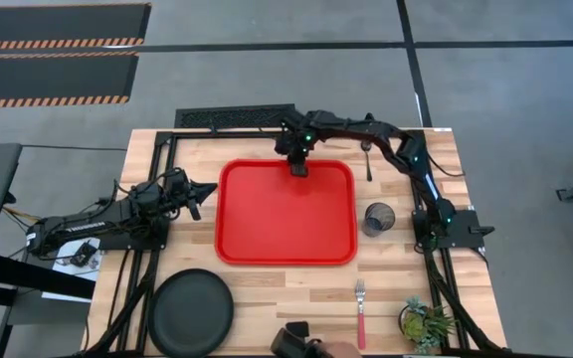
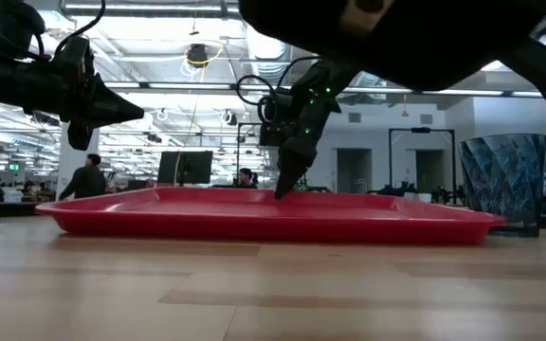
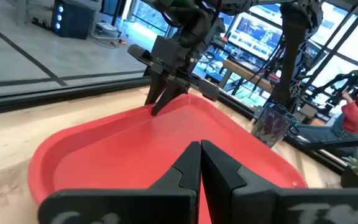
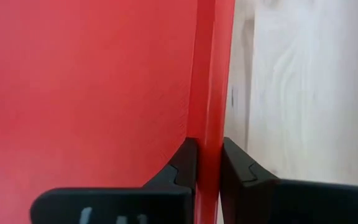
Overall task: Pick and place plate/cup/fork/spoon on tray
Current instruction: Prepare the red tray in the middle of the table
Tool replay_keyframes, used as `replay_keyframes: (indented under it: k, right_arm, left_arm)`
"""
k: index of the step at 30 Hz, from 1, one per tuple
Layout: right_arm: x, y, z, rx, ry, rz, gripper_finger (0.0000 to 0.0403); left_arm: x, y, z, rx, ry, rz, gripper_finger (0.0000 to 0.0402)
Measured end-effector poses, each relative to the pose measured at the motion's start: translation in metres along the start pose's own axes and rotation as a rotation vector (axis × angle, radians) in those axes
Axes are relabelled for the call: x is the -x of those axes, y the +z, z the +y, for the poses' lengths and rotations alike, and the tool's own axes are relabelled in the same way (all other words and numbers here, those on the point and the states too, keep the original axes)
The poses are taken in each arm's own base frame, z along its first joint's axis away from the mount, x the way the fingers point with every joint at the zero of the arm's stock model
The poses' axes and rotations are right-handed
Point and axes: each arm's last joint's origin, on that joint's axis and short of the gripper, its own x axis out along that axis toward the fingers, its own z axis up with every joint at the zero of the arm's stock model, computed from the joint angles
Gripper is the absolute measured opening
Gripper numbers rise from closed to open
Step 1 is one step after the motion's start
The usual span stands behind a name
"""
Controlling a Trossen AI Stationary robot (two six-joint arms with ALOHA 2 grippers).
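The right gripper [image 4: 209, 163] has its two dark fingers clamped on the raised rim of the tray [image 4: 92, 93], one finger inside the rim and one outside it over the bare wood. Seen from above, this gripper [image 1: 297, 167] points steeply down at the middle of the tray's far edge [image 1: 286, 162], and its arm bends back along the far side of the table to a base at the right edge. The left gripper [image 1: 207, 188] has its fingers pressed together with nothing between them; it hovers above the table just off the tray's left edge, pointing toward the tray, with its arm stretched out low from the left side. The bright red tray lies flat in the middle of the light wooden table [image 1: 267, 288] and holds no tableware. The cup [image 1: 377, 219] stands upright on the wood just beside the tray's right edge. The spoon [image 1: 366, 159] lies on the wood near the far right corner, partly under the right arm. The fork [image 1: 360, 311], red handle toward the near edge, lies near the table's front right. The black plate [image 1: 191, 311] sits at the front left corner, well apart from the tray. A small potted plant [image 1: 425, 322] stands at the front right corner. Around the table is grey floor with striped black mats [image 1: 53, 50]. At table height the room behind shows bright ceiling lights, monitors and a person [image 2: 87, 177] standing far off.
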Motion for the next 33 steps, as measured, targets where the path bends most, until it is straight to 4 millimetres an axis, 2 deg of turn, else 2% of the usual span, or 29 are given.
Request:
replay_keyframes:
  k: [5, 9, 16, 24, 29, 33]
  right_arm:
    - [0.001, -0.004, -0.005, 0.008, 0.035, -0.026, 0.0042]
    - [-0.010, -0.005, -0.003, -0.030, 0.053, -0.012, 0.0043]
    - [-0.007, -0.003, -0.004, -0.069, 0.060, -0.033, 0.0053]
    - [-0.014, -0.001, -0.003, -0.098, 0.047, -0.036, 0.0105]
    - [-0.015, 0.005, 0.003, -0.068, 0.047, -0.057, 0.0141]
    - [-0.006, 0.010, 0.003, -0.081, 0.023, -0.081, 0.0157]
  left_arm:
    - [0.000, 0.000, 0.000, -0.004, 0.000, 0.000, 0.0000]
    - [0.000, 0.000, 0.000, -0.005, 0.000, 0.000, 0.0000]
    - [0.000, 0.000, 0.000, -0.015, 0.000, 0.000, 0.0000]
    - [0.000, 0.000, 0.000, -0.013, -0.001, 0.001, 0.0000]
    - [0.000, 0.000, -0.001, 0.079, -0.015, 0.000, 0.0000]
    - [0.000, 0.001, 0.000, 0.126, -0.006, -0.004, 0.0000]
